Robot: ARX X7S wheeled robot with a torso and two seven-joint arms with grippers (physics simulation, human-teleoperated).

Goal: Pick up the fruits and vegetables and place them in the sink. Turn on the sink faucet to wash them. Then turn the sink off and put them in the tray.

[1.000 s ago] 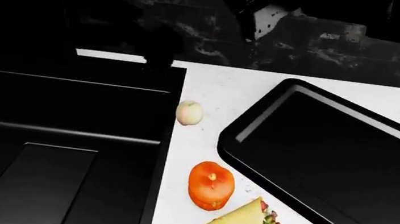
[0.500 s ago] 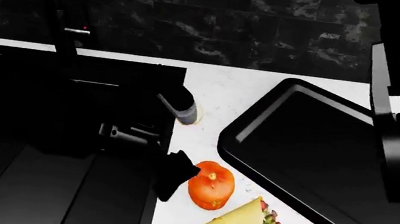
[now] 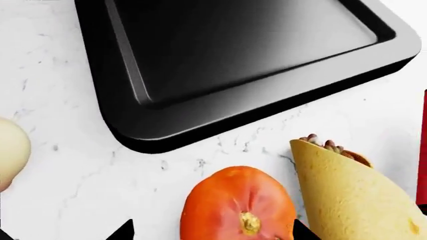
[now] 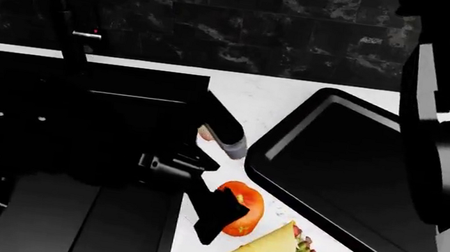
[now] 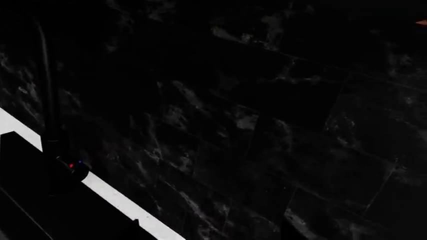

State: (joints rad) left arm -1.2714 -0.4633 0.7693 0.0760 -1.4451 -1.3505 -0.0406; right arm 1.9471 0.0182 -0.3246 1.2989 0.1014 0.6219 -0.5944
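Hovering over the round orange-red tomato (image 3: 238, 205), left gripper (image 3: 212, 231) has fingers apart. Glossy black rimmed tray (image 3: 167, 135) sits nearby. Right claw state: can't tell.

Left arm (image 4: 203, 162) covers most of the cream apple (image 4: 204, 134) and the tomato's (image 4: 243, 207) near side. In the left wrist view the jaws are barely two dark tips at the edge, probably spread. The wrap (image 3: 353, 195) is cut off there, and the right gripper is out of sight.
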